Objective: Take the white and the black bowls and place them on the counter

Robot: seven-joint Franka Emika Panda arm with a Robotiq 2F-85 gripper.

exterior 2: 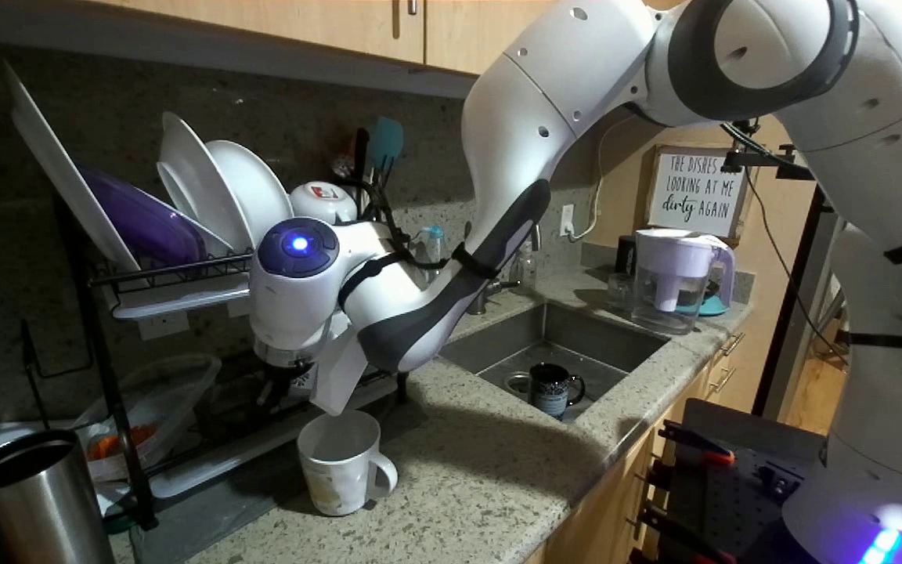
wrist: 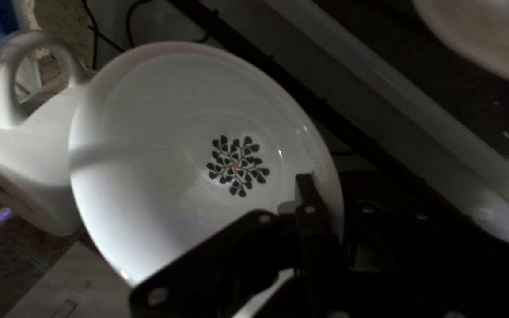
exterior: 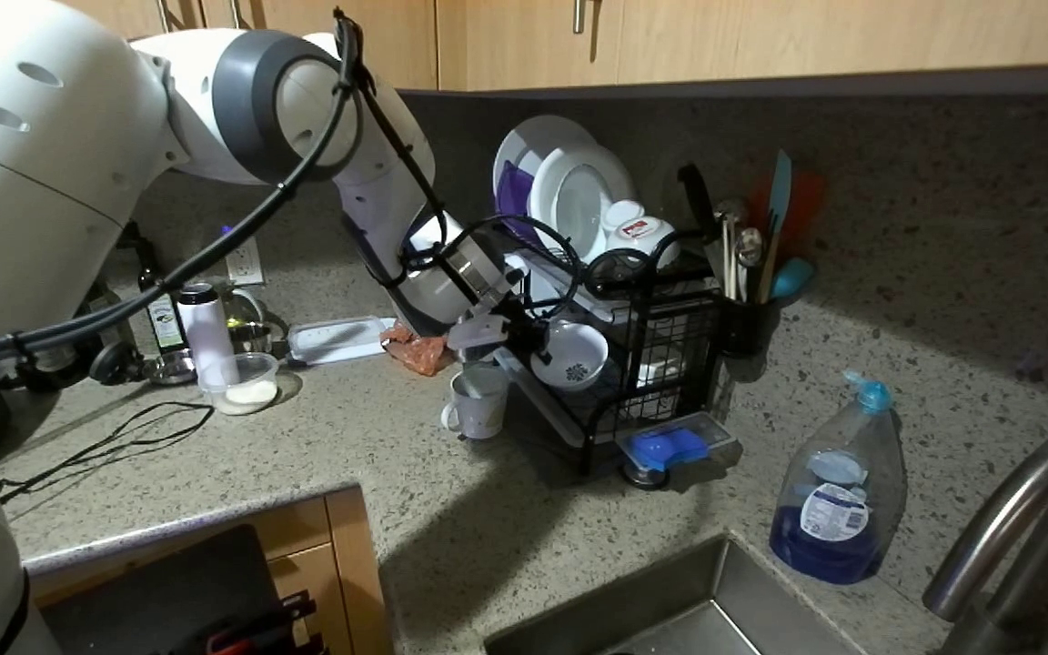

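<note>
A white bowl [exterior: 571, 357] with a dark leaf pattern inside is tilted at the lower level of the black dish rack [exterior: 660, 364]. In the wrist view the bowl [wrist: 161, 132] fills the middle. My gripper [wrist: 327, 198] is at its rim, one finger inside the bowl and the other outside, shut on the rim. In an exterior view the gripper [exterior: 531, 338] is at the bowl's upper left edge. I cannot tell whether the bowl is lifted off the rack. The counter [exterior: 306, 464] is speckled stone. No black bowl shows in any view.
A white mug [exterior: 478, 400] stands on the counter beside the rack, close below the gripper; it also shows in an exterior view [exterior 2: 341, 462]. Plates [exterior: 579, 196] and an upturned white bowl [exterior: 647, 235] are on the upper rack. A black mug [exterior 2: 551, 389] sits in the sink [exterior 2: 490, 356].
</note>
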